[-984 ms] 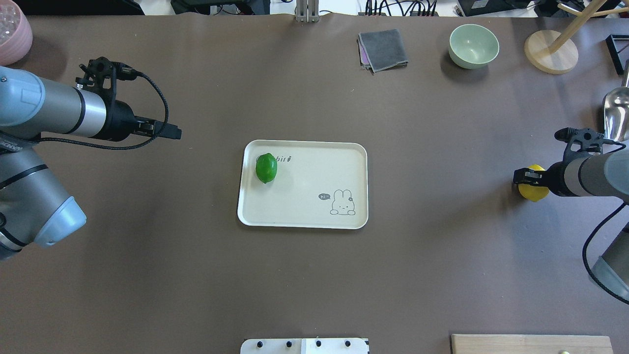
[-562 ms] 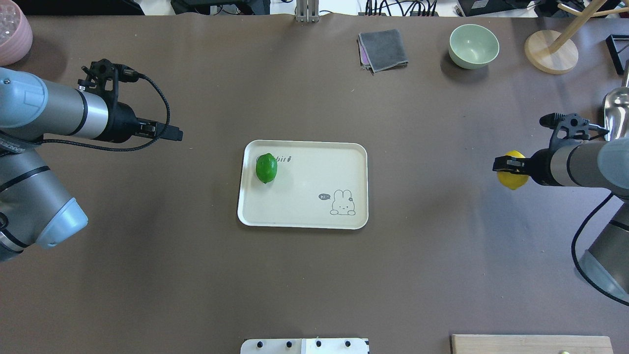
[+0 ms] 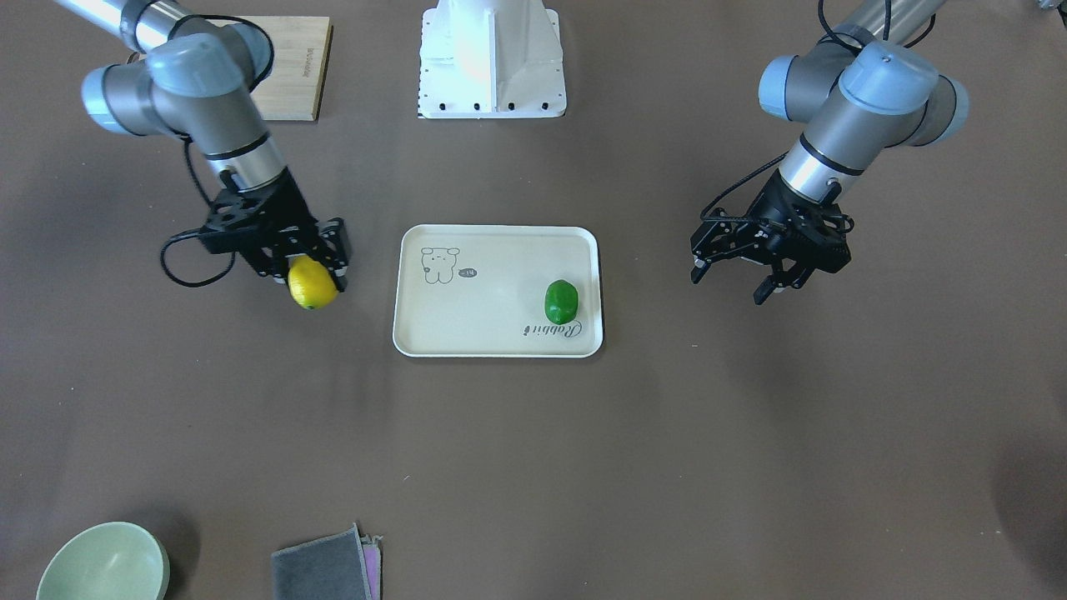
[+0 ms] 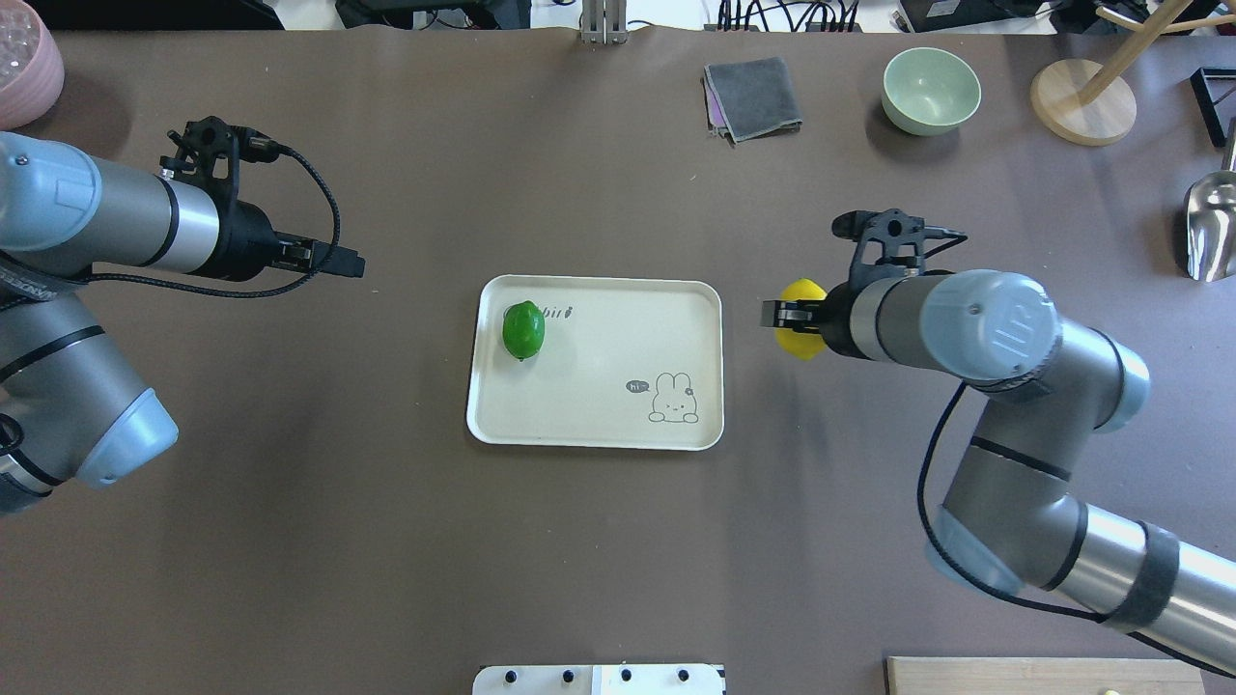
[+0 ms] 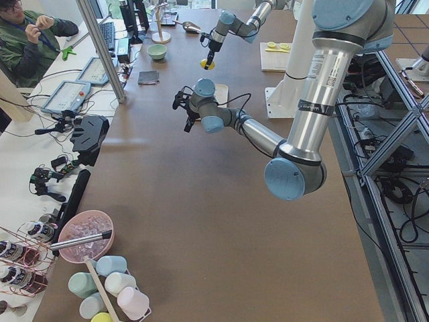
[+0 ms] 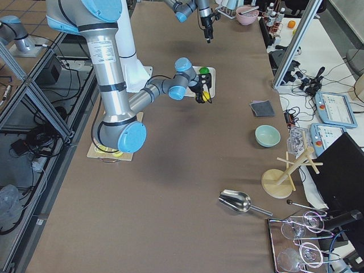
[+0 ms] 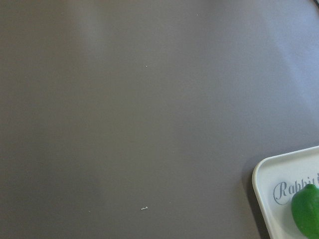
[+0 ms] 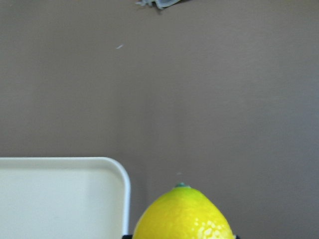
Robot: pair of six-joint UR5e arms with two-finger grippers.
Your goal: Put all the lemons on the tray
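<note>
Right jaws: gripping bright yellow oval lemon (image 4: 800,345)
Left jaws: apart, empty
Glossy green lemon (image 4: 523,329): on cream rectangular tray (image 4: 594,386)

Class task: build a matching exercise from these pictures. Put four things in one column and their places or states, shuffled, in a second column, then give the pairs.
1. green lemon
2. yellow lemon
3. left gripper
4. pale green bowl

A. held by the right gripper, off to the side of the tray
B. open, holding nothing
C. lying on the tray
D. on the table, near the grey cloth

Pairs: 1-C, 2-A, 3-B, 4-D
</note>
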